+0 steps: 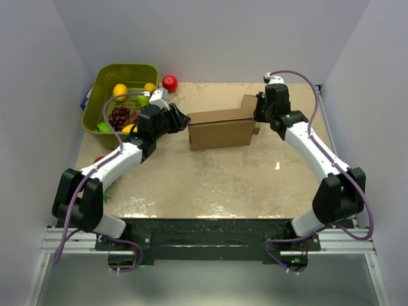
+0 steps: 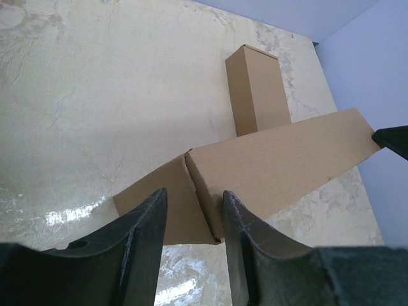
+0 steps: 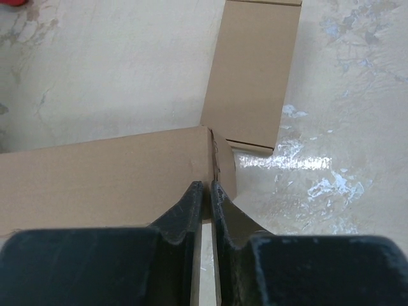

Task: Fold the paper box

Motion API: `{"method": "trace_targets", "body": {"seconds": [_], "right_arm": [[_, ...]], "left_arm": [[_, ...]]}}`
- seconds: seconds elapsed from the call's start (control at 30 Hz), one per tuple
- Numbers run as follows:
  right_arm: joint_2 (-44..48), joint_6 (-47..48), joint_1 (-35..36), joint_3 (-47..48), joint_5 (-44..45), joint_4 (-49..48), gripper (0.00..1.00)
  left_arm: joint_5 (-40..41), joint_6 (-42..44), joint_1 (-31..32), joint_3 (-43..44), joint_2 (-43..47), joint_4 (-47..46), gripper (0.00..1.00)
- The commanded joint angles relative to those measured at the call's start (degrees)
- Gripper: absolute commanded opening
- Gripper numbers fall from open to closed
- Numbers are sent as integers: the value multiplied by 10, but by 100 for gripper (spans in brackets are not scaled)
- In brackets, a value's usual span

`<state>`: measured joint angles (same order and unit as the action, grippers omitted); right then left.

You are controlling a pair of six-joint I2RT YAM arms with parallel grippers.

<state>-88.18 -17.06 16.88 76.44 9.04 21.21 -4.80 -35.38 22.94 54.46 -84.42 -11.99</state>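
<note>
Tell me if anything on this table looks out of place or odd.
A red fruit lies on the table outside the green basket, by its far right corner, while most of the other fruit sits inside. The paper box has one flap jutting out at its far right end, not folded in.

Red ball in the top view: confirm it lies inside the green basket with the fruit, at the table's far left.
Wrong in one respect. The red ball lies outside the green basket, on the table just off the basket's right side. The rest holds. The top external view shows it.
</note>
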Motion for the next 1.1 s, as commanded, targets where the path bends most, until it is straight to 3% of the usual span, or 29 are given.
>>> {"method": "trace_targets", "body": {"seconds": [0.0,0.73,1.07], "right_arm": [[-1,13,-15,-40,14,36,9],[0,22,-33,-122,42,34,8],[27,11,-25,-134,23,26,16]], "left_arm": [[1,21,-3,-21,-20,22,43],[33,79,4,-53,-48,67,38],[69,94,68,-53,-33,27,40]]}}
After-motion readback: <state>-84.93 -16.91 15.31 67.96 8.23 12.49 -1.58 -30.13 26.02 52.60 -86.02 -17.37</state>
